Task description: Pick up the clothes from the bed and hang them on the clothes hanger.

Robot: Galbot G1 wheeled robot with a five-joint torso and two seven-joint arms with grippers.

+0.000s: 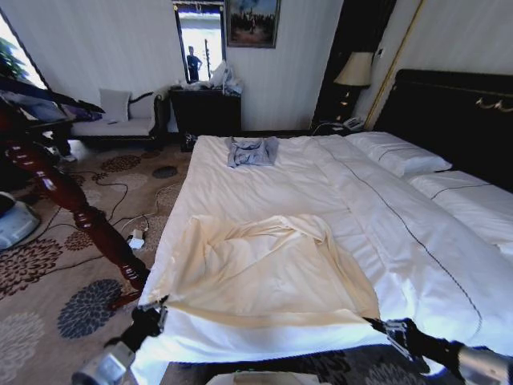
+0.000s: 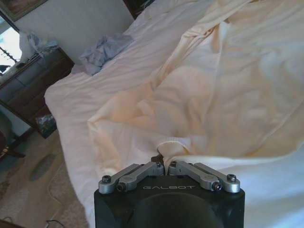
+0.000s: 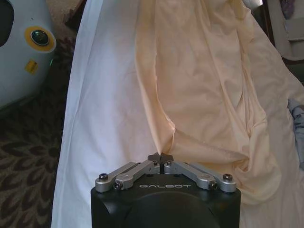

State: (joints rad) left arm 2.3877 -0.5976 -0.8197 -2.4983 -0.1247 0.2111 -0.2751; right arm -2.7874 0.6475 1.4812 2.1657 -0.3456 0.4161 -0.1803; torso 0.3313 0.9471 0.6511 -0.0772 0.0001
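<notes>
We are looking along the left gripper [image 2: 165,165], its fingers closed together and pinching a hemmed edge of the cream-yellow shirt [image 2: 213,90]. The shirt is lying rumpled across the white bed [image 2: 71,95], its fabric bunching up right at the fingertips. Farther off, a small blue-grey garment [image 2: 102,52] is sitting crumpled on the sheet, near a dark wooden dresser [image 2: 28,83] beside the bed.

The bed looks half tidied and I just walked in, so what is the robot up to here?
The robot stands at the side of the bed, gripping the clothes, a cream garment spread on the sheet. The left gripper is shut on the near hem at one corner, the right gripper on the other. The garment lies mostly flat. A small blue-grey garment sits farther across the bed.
</notes>
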